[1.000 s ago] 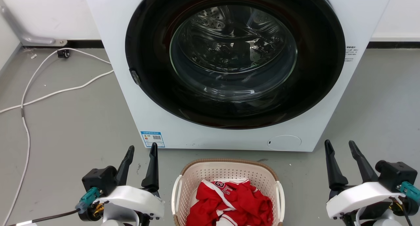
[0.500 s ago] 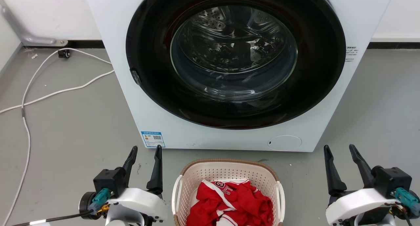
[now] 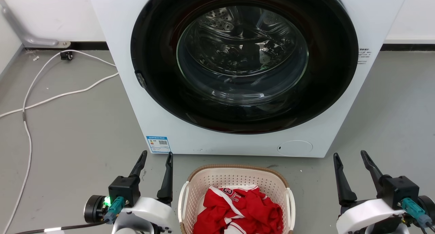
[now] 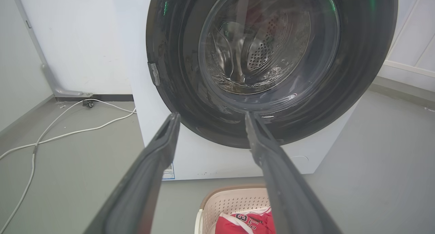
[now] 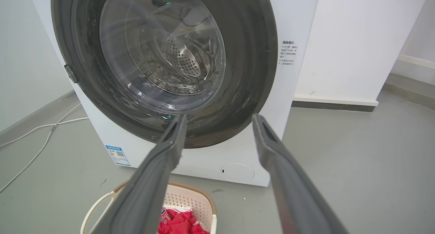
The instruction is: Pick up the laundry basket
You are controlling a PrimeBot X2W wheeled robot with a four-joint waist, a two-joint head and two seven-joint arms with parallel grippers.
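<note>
1. Closest in, at the lower left of the head view, the left gripper (image 3: 157, 153) has its two dark fingers spread apart. Nothing is between them, and the tips point toward the machine.
2. Over at the lower right, the right gripper (image 3: 350, 154) is the same: fingers parted and empty.
3. Between the two sits the laundry basket (image 3: 238, 167), resting on the grey floor (image 3: 68, 142) with its near end cut off by the bottom edge. The left gripper's inner finger is just beside the basket's left white handle, not touching. The right gripper stands well apart from the right handle.
4. Inside the basket lies a crumpled red garment (image 3: 238, 207) with white trim and white digits.
5. Just past the basket's brown rim stands the washing machine (image 3: 136, 101), white and wider than the basket. The steel drum shows through its big round dark-rimmed door (image 3: 243, 54). There is a blue sticker (image 3: 158, 144) low on the front's left and a round cap (image 3: 294, 147) low on the right.
6. Farther back on the left, a white cable (image 3: 64, 94) snakes across the floor toward the wall.
</note>
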